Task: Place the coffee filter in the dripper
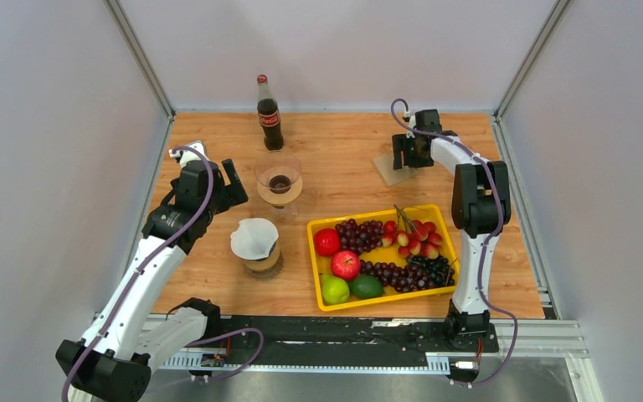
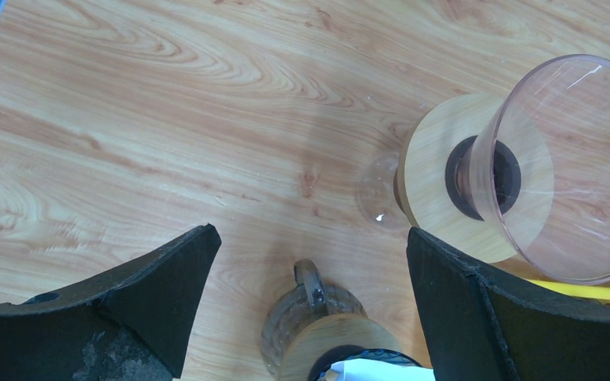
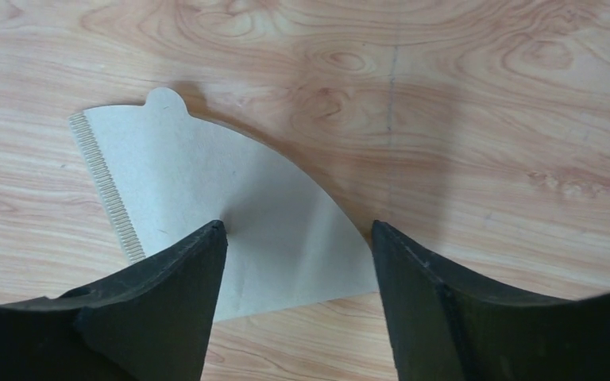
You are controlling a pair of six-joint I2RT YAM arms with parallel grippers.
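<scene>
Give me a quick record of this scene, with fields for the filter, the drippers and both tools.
flat filter: lying flat on the table, far right
empty dripper: glass, upright, nothing inside
second dripper: white filter already in it
right tool: open, poised over the flat filter
left tool: open, holding nothing, above the table near both drippers

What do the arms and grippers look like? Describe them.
Left arm and right arm: white shells, black joints and bases, with a purple cable looping along each. Left gripper and right gripper: black, with two broad matte fingers tapering to curved tips.
</scene>
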